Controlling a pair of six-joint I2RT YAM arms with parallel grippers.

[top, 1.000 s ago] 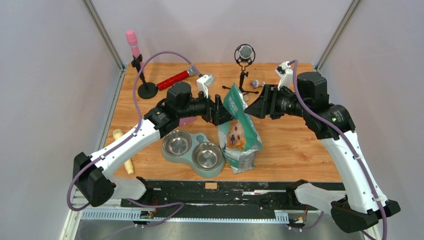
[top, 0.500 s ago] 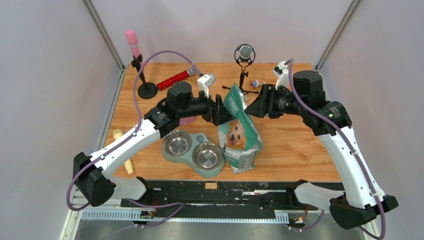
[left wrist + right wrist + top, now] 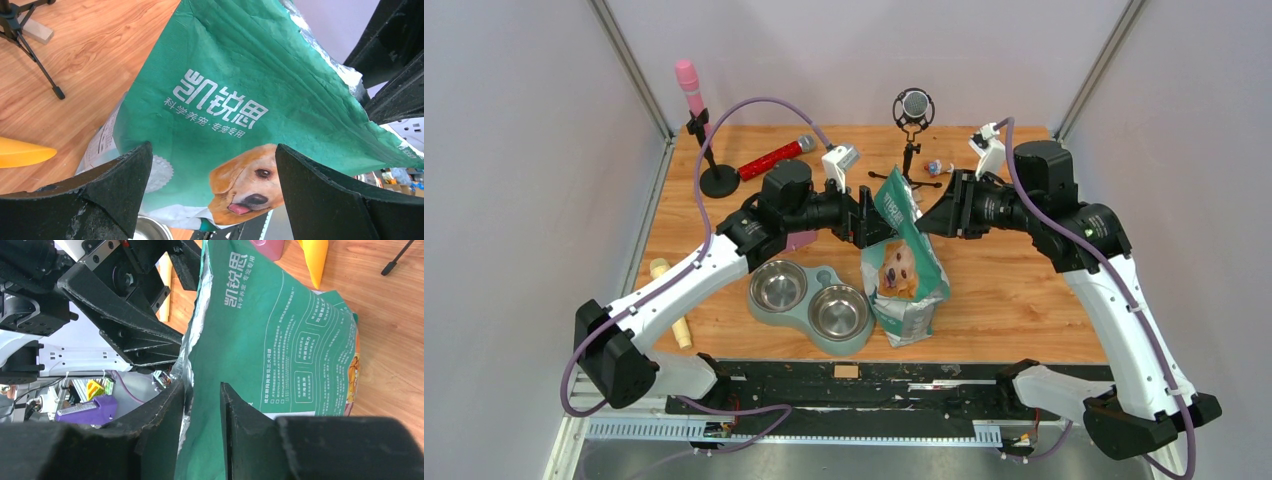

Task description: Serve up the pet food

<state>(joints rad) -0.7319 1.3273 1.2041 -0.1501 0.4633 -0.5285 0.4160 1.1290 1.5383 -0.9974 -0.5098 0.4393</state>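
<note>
The pet food itself is hidden inside a teal-and-silver bag (image 3: 902,265) picturing a golden dog, which stands upright mid-table. My left gripper (image 3: 871,218) is open at the bag's upper left side, and its wrist view shows the bag (image 3: 225,100) filling the wide gap between the fingers of the left gripper (image 3: 212,147). My right gripper (image 3: 921,218) reaches the bag's top from the right. Its jaws straddle the bag's (image 3: 270,340) silver-lined top edge, close together with a narrow gap still showing in the right gripper (image 3: 202,385). A teal double bowl (image 3: 824,272) with two steel dishes sits left of the bag.
A pink microphone on a stand (image 3: 689,80), a red microphone (image 3: 774,157) and a black microphone on a tripod (image 3: 913,108) line the back. A pale roll (image 3: 671,300) lies at the left edge. A yellow object (image 3: 20,152) lies beside the bag.
My right gripper has stayed at the bag's top edge and its jaws have narrowed round it. The left gripper has stayed wide open, edging slightly toward the bag.
</note>
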